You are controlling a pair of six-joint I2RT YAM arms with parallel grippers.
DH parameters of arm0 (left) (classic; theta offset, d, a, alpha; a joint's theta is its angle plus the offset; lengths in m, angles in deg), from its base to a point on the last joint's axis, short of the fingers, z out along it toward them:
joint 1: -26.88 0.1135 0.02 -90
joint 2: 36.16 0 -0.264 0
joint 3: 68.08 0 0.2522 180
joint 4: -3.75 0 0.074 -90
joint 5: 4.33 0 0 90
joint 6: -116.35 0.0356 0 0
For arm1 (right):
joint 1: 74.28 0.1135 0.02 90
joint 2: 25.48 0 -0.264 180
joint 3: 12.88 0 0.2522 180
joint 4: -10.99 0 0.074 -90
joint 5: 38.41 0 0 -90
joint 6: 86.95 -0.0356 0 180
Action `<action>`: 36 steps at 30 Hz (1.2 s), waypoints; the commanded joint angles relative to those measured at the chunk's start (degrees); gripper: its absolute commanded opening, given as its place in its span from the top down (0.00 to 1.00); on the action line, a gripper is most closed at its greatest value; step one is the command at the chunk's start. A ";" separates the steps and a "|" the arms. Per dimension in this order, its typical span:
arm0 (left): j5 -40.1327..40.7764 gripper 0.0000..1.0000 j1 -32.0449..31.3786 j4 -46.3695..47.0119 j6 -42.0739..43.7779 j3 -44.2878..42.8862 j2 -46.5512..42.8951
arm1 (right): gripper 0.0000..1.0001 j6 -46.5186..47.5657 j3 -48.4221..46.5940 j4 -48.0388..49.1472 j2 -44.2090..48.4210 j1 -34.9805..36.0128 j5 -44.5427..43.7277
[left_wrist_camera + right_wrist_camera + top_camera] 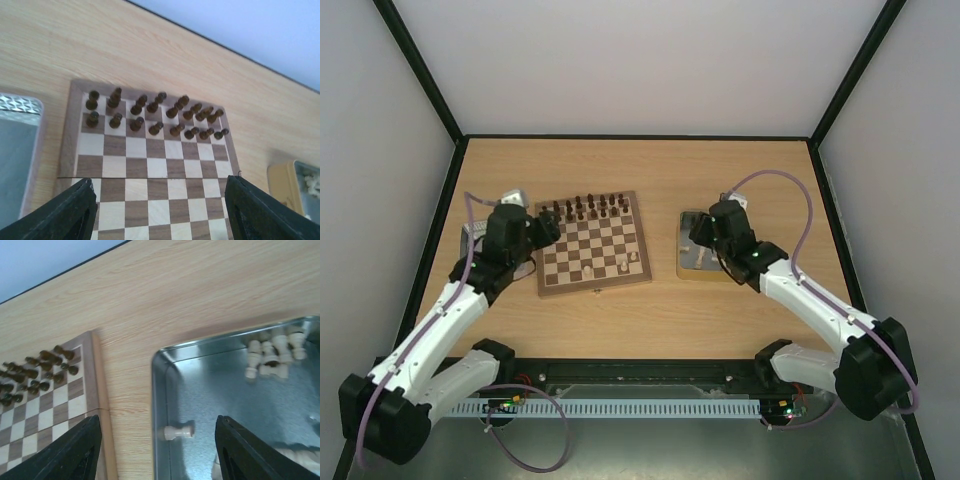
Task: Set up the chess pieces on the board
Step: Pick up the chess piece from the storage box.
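The board [592, 243] lies left of centre, with dark pieces [588, 207] on its two far rows and two cream pieces [629, 261] near its right front. It also shows in the left wrist view [150, 165]. My left gripper [546, 228] hovers open and empty over the board's left edge. My right gripper [702, 232] is open and empty above a metal tin [165, 390]. The tin holds a fallen cream pawn [178, 431] by its left wall and several cream pieces [272, 355] at its far right.
A second shallow tin [17, 145] lies left of the board, under my left arm. Black frame rails border the table. The right tin [692, 260] lies right of the board with bare table between them.
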 commanded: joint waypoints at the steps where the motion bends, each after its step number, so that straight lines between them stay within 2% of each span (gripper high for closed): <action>1: -2.44 0.28 2.89 -7.19 0.12 -4.41 -3.81 | 0.39 -5.34 -4.84 -12.22 0.62 -0.93 -7.97; 10: -7.98 0.28 3.14 -10.69 -0.46 -10.67 -2.83 | 0.46 -6.50 -13.76 -30.09 -6.95 -9.15 -1.08; 14: -10.15 0.29 3.14 -8.97 -1.61 -11.41 -1.75 | 0.54 -3.77 -17.41 -34.26 -11.64 -10.22 3.81; 17: -12.23 0.29 3.17 -7.45 -2.39 -10.33 -1.91 | 0.51 -1.16 -17.63 -34.75 -15.17 -10.14 9.15; 24: -17.10 0.29 3.17 -2.03 -0.63 -2.36 -3.75 | 0.50 1.85 -12.03 -24.93 -20.69 -9.62 13.43; 33: -17.32 0.29 3.16 0.62 1.43 0.81 -4.09 | 0.56 4.18 -17.69 -22.78 -30.48 -9.03 12.05; 36: -16.82 0.29 3.15 0.99 1.13 1.09 -3.77 | 0.62 4.65 -19.01 -23.53 -32.94 -9.02 11.59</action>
